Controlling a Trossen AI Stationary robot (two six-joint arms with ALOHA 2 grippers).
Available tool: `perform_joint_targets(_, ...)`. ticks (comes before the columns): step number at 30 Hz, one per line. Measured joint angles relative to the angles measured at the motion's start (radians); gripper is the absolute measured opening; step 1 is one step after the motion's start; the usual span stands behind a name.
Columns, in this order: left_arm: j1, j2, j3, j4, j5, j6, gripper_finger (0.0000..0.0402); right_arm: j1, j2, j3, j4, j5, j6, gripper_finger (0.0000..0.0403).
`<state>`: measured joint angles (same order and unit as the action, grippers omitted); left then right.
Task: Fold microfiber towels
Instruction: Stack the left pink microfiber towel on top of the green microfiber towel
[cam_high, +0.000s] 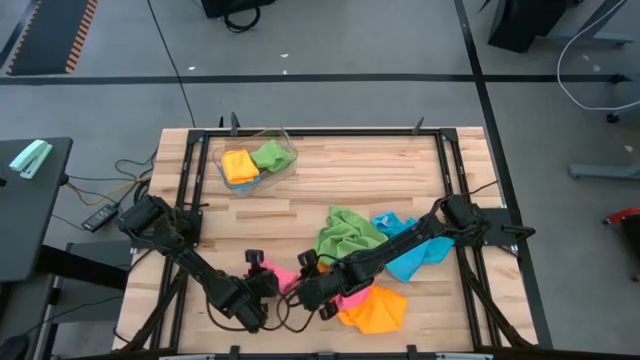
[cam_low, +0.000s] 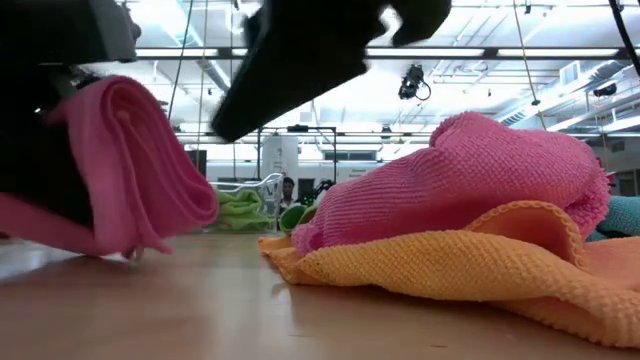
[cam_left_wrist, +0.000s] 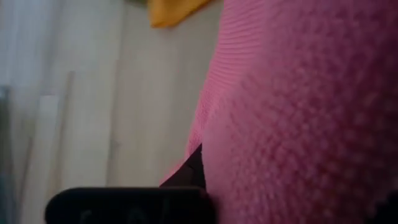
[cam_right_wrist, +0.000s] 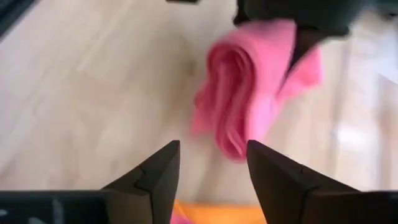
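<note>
The pink towel (cam_right_wrist: 249, 87) is clamped in the left gripper (cam_high: 262, 290), bunched into a roll hanging to the wood (its long axis roughly upright). It is found straight ahead of the right gripper (cam_right_wrist: 211, 171), whose fingers are spread apart and empty, so the right arm is judged nearer for the next pinch.

wooden table (cam_high: 340, 180) | clear plastic bin (cam_high: 288, 157) far left corner | power adapter on floor beside table
</note>
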<state>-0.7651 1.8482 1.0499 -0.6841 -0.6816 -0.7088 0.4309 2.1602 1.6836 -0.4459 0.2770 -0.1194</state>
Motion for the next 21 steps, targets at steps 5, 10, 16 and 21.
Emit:
perform_joint_targets(5,0.030,-0.083,0.000,-0.169,-0.026,-0.039,0.0033,-0.003,-0.068,0.000,-0.132,0.084,0.011,0.0198)
perform_joint_targets(10,0.076,-0.166,0.000,-0.315,-0.073,-0.056,0.0026,-0.022,-0.136,-0.035,-0.199,0.164,0.002,0.0192)
perform_joint_targets(16,0.197,-0.232,0.000,-0.476,-0.140,-0.051,0.0028,-0.100,-0.269,-0.251,-0.054,0.165,-0.029,0.0186)
perform_joint_targets(21,0.355,-0.287,0.000,-0.550,-0.228,-0.004,0.0032,-0.175,-0.388,-0.450,0.173,0.151,-0.076,0.0186)
